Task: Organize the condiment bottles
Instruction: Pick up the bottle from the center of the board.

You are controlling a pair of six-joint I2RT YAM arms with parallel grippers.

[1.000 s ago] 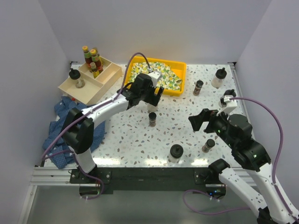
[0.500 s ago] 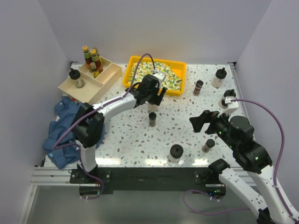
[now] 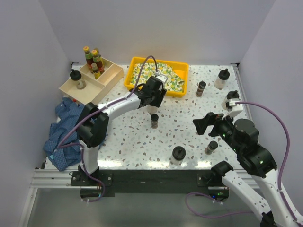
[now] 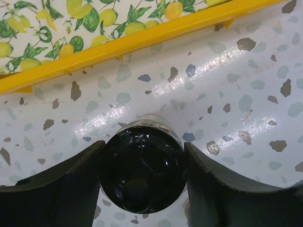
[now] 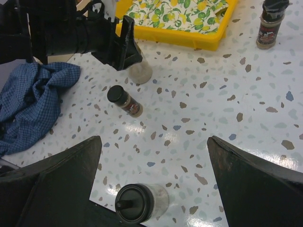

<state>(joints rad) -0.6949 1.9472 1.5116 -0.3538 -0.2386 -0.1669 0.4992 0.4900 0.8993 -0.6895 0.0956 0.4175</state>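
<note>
The left hand (image 4: 143, 146) pinches a squat bottle (image 4: 141, 177) by its black cap, one finger against each side. That grip looks suited to lifting it upright off the bench (image 4: 236, 94). Just beyond the hand runs the tray (image 4: 142, 40) rim. Well off to its left the box (image 3: 90, 90) holds sauce bottles (image 3: 93, 60) — likely the destination. The right hand (image 5: 152, 142) hangs spread and empty — free for another bottle.

The right fingers (image 5: 52, 184) stand wide apart with nothing between them, over the speckled tabletop (image 5: 227, 123). Nearest is a black-capped squat bottle (image 5: 139, 202), and beyond it a brown spice jar (image 5: 125, 101). Farther on, the left fingers (image 5: 127, 43) flank a clear bottle (image 5: 141, 72) near the yellow tray (image 5: 170, 37). A blue checked cloth (image 5: 33, 104) lies at the left.
</note>
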